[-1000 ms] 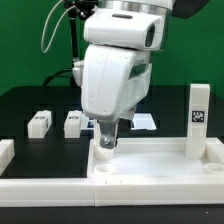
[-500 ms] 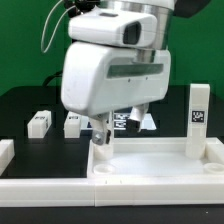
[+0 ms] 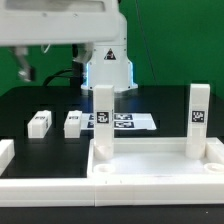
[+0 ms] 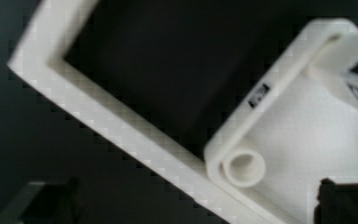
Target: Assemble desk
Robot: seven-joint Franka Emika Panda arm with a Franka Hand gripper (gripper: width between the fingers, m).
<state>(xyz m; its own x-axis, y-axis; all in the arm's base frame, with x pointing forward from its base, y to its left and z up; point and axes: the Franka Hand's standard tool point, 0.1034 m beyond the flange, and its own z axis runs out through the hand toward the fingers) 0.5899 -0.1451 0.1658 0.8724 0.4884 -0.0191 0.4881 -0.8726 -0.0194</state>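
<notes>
The white rimmed tabletop (image 3: 150, 160) lies at the front. Two tagged legs stand upright in its far corners, one toward the exterior view's left (image 3: 103, 118) and one toward its right (image 3: 198, 118). Two more legs (image 3: 39, 123) (image 3: 73, 123) lie loose on the black table. The arm's white casing (image 3: 60, 22) and gripper fingers show along the top, raised well above the parts. In the wrist view my gripper (image 4: 197, 205) is open, its dark fingertips (image 4: 51, 200) wide apart and holding nothing. Far below them are a round corner socket (image 4: 243, 166) and a tagged leg (image 4: 327, 90).
The marker board (image 3: 128, 121) lies flat behind the tabletop, in front of the robot base (image 3: 108, 68). Low white bars border the front (image 3: 60, 188) and the exterior view's left (image 3: 5, 152); one shows as a long angled strip (image 4: 87, 100).
The arm has lifted away from the left upright leg and swung up toward the exterior view's left. That leg stays standing in its socket. The jaws remain open.
</notes>
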